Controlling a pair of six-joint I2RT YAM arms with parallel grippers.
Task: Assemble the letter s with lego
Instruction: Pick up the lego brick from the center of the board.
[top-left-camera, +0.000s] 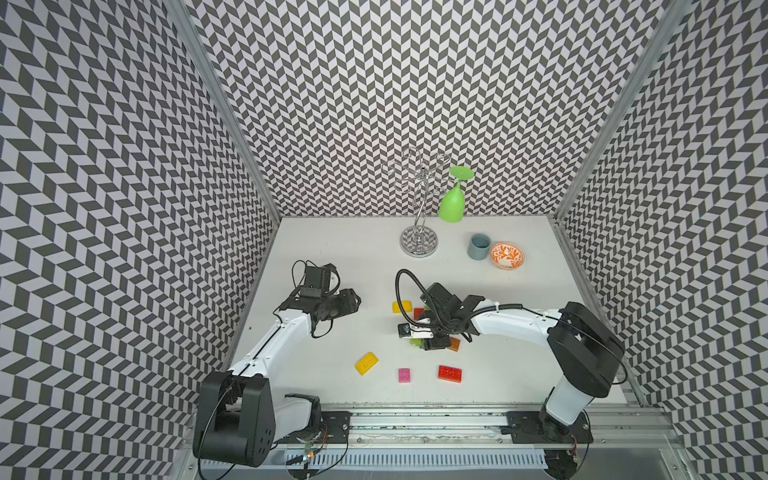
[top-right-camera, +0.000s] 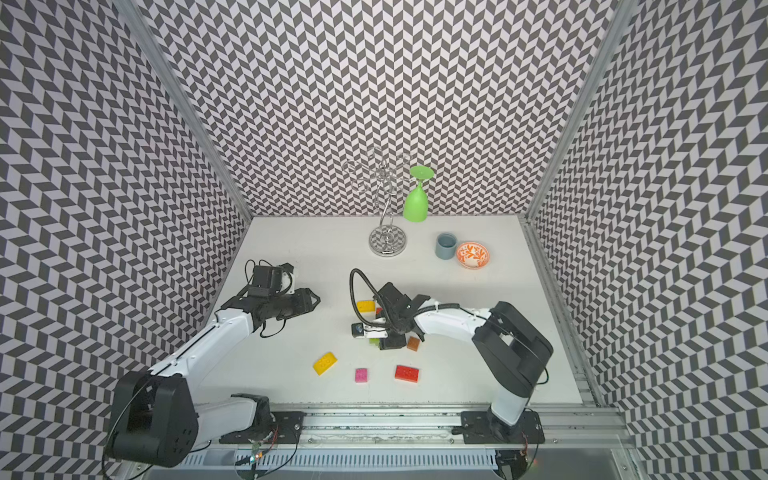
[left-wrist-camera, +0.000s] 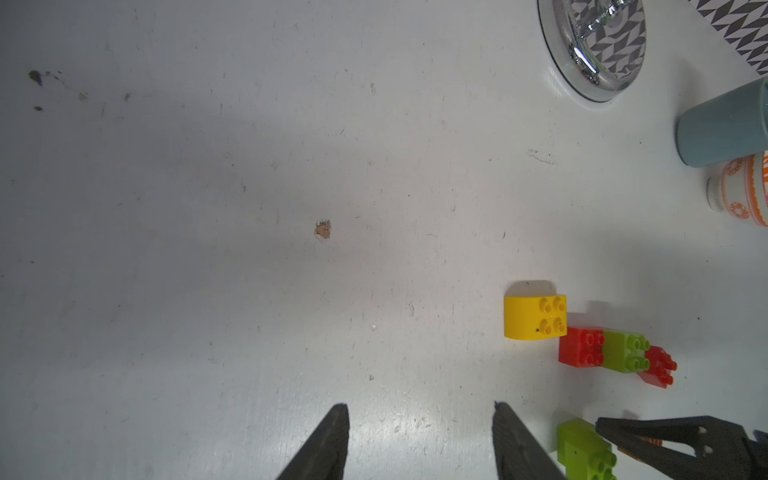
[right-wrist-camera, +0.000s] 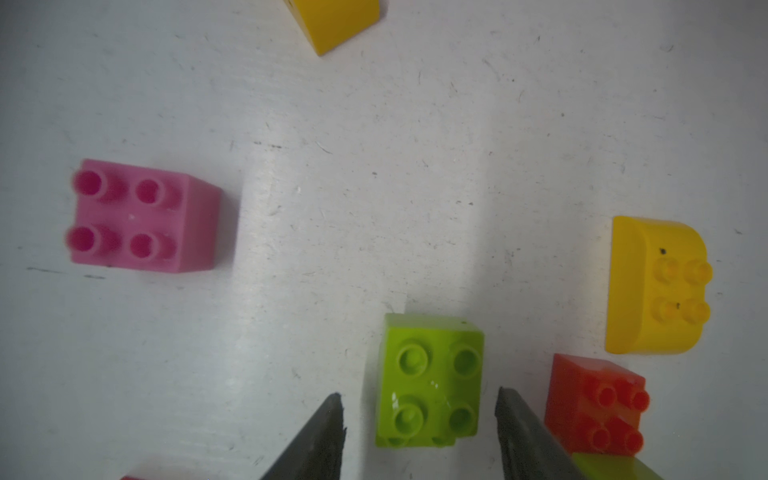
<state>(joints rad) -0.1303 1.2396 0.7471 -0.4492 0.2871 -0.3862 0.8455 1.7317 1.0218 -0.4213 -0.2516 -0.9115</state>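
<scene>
The left hand (left-wrist-camera: 419, 411) is over the counter (top-left-camera: 511, 332) at the left, its fingers apart with nothing between them. To the right lie a yellow brick (top-left-camera: 366, 363) and a pink brick (top-left-camera: 404, 375). Next comes the right hand (right-wrist-camera: 419, 399), fingers apart astride a lime green brick (right-wrist-camera: 430, 380) standing studs up, without touching it. Further right lie a long red brick (top-left-camera: 450, 373) and a brown brick (top-left-camera: 455, 344).

White table (top-left-camera: 332, 257) bears scattered lego bricks (top-left-camera: 449, 373), cup (top-left-camera: 478, 246), bowl (top-left-camera: 506, 255) and rack (top-left-camera: 419, 243).
</scene>
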